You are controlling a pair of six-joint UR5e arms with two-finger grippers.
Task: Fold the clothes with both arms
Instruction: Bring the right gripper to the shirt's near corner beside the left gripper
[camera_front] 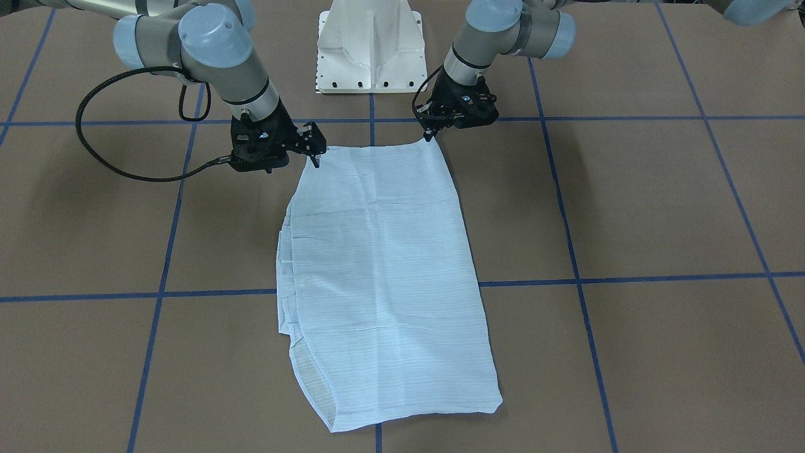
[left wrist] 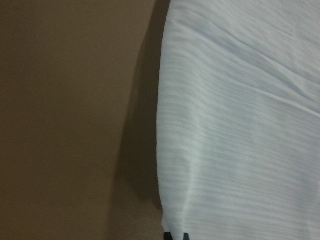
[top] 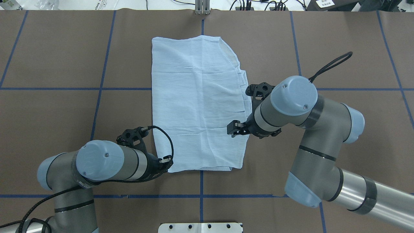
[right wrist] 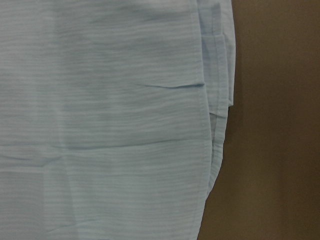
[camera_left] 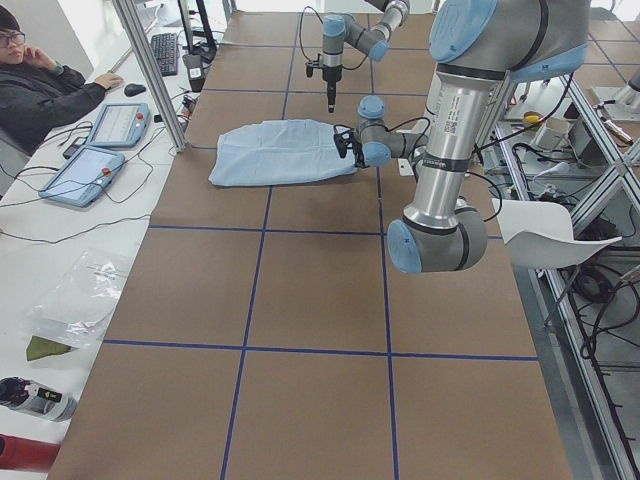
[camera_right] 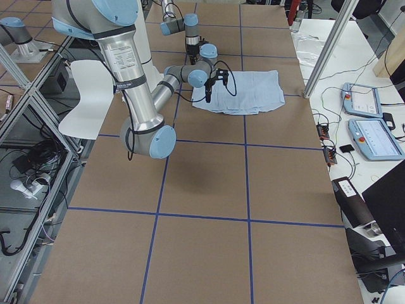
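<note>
Shirt (camera_front: 383, 264) lies folded flat on the counter (camera_front: 660, 207), straight out from the white pedestal (camera_front: 371, 47). Left end effector (camera_front: 431, 135) is right at its pedestal-side corner, fingertips (left wrist: 171, 236) narrowed almost together. Right end effector (camera_front: 315, 161) is at the other pedestal-side corner, fingertips wide open.

Your counter (camera_front: 660, 207) is brown and ruled into squares by blue tape lines (camera_front: 629, 278). Your white side desk (camera_left: 30, 250) holds two tablets (camera_left: 118, 124) (camera_left: 82, 172) side by side, a keyboard (camera_left: 164, 52), a mouse (camera_left: 134, 90) and a clear plastic bag (camera_left: 80, 300). A person (camera_left: 35, 85) in a dark top sits at its far end.
</note>
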